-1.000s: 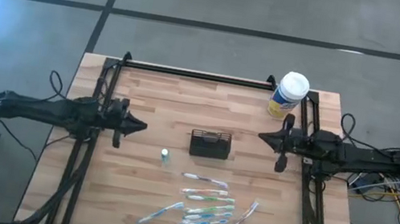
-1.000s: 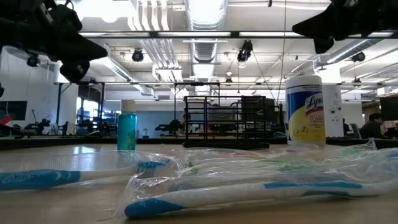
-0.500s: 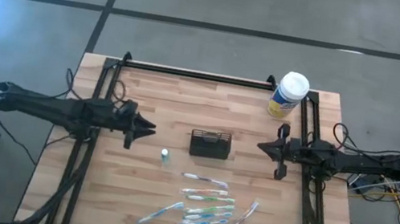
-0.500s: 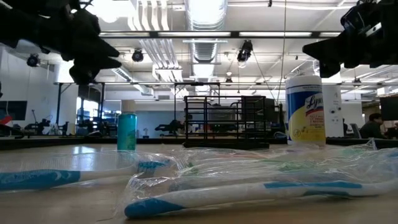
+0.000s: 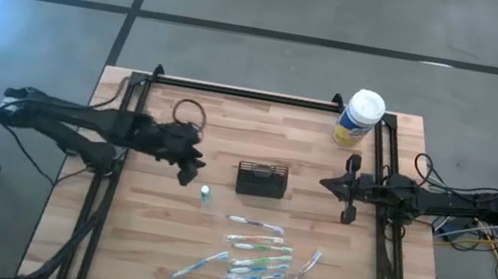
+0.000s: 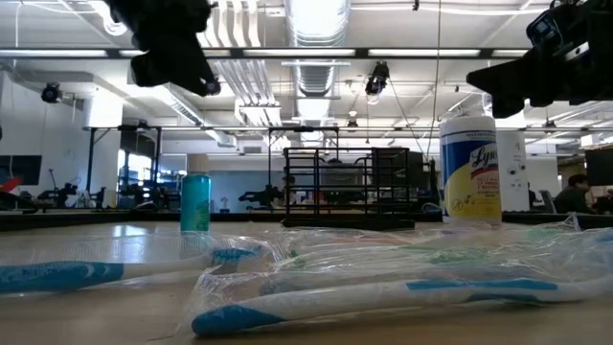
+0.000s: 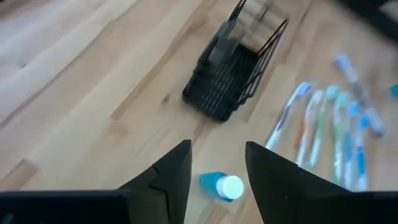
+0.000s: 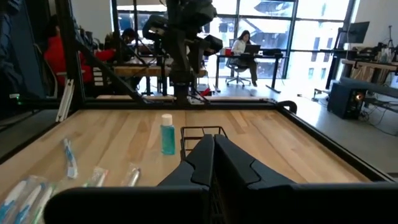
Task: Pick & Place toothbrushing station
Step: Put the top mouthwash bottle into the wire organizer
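Your toothbrushing station, the small black mesh caddy, stands upright near the middle of the wooden table, touched by neither gripper. In the low view it sits behind the wrapped toothbrushes, which lie in a loose cluster on the near side of it. A small teal bottle with a white cap stands just beside the caddy's left near corner, apart from it.

Your left gripper hangs above the table to the left of the caddy, close to the bottle; in its wrist view the 2 fingers are spread with a clear gap, the bottle showing between them and nothing held. Your right gripper waits to the right of the caddy, well apart from it, fingers pressed together and empty.

A yellow canister with a white lid stands at the far right corner. People sit at desks in the room beyond.
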`<state>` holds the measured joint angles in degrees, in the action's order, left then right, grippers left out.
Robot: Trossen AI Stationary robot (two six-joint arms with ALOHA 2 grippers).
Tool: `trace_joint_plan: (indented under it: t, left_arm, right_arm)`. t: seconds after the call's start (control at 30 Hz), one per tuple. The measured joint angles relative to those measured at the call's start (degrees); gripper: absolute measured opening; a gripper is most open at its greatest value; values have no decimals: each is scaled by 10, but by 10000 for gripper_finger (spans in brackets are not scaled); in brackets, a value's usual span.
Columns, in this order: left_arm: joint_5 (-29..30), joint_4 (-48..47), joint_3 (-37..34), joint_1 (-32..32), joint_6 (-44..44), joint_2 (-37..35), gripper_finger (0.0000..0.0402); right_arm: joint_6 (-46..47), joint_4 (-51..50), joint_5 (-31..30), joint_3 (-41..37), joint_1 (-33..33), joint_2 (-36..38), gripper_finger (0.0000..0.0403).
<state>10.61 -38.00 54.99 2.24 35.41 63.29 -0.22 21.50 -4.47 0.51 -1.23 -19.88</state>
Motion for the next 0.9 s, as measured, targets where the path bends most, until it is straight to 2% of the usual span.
trace_joint_plan:
  t: [0.13,0.3,0.53,0.9]
  left_arm:
    - [-4,-94,80,8,38,86,172]
    - [-28,-188,149,13,88,180,222]
    - [-95,-195,180,25,98,264,273]
    - [-109,-179,180,40,112,321,277]
  right_arm:
    - [0,1,0,0,0,0,8]
    - [-6,8,0,0,0,0,8]
    - [-17,33,0,0,0,0,8]
    - [-20,35,0,0,0,0,8]
